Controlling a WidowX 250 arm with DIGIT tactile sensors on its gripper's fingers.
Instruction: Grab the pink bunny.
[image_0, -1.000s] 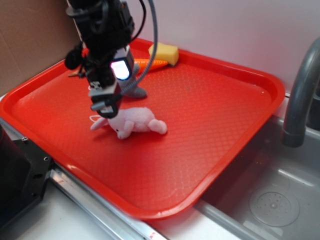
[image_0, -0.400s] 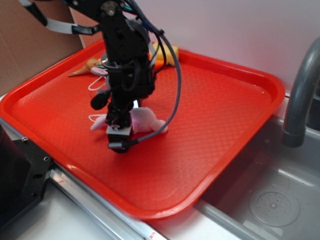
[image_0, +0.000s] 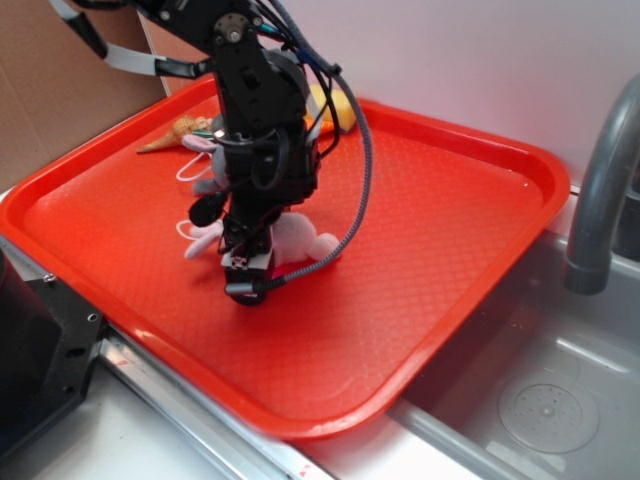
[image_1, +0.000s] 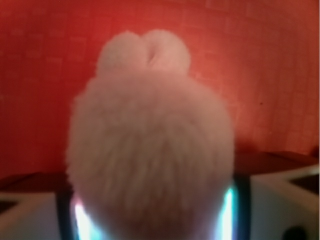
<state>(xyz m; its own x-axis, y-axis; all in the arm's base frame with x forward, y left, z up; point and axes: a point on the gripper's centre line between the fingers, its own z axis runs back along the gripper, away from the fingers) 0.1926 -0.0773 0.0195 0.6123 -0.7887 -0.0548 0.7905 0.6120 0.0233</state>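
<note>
The small pale pink plush bunny (image_0: 300, 240) lay on its belly on the red plastic tray with a waffled floor (image_0: 440, 240), left of the tray's middle. In the exterior view the black robot arm stood over it, and the black gripper (image_0: 250, 272) was down at the toy's near side, hiding most of its body; only a pale ear at the left and a rounded end at the right showed. The wrist view gave what that one could not — the bunny (image_1: 150, 150) filled the frame, blurred, sitting between the two finger bases. Whether the fingers had clamped onto it I could not tell. Behind the arm, one orange carrot-shaped toy (image_0: 175, 133) and one yellow block (image_0: 335, 108) lay on the tray — both partly hidden. One grey curved tap (image_0: 600, 190) stood at the right over the sink.
</note>
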